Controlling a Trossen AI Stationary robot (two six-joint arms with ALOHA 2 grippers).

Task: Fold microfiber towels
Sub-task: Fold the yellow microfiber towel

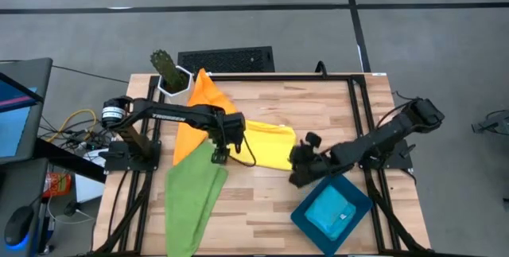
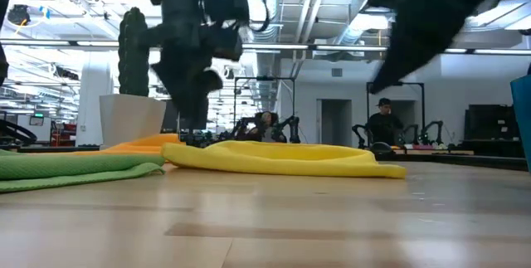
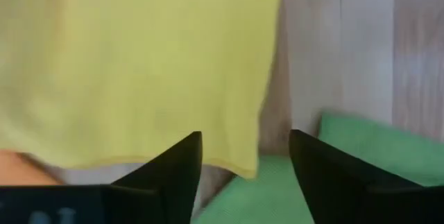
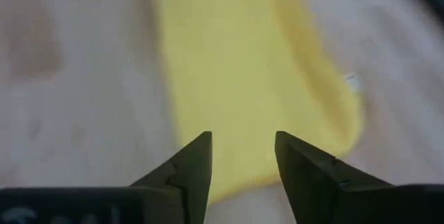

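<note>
From above: soft yellow microfiber towel, folded into a long band, lying across the middle of the pale wooden table, long axis running left to right. Left gripper just beside its left end, above the spot where yellow meets the soft green microfiber towel. Right gripper just off the right end. One arm at each short end, so either end equally reachable. Flat orange microfiber towel tucked under the left end, reaching toward a white pot holding a green cactus. Light blue microfiber towel, already folded, resting in a dark teal rectangular tray near the front right. Bare wood behind the band and in front of it.

At table height: yellow band low and flat, its doubled edge facing forward, green cloth to one side; both grippers raised clear of the fabric.

Left wrist: dark fingers parted, nothing between them; yellow corner and hem just ahead, green beyond, a sliver of orange at the side.

Right wrist: fingers parted and empty; yellow band stretching straight away, a small tag, possibly a label, near its edge.
</note>
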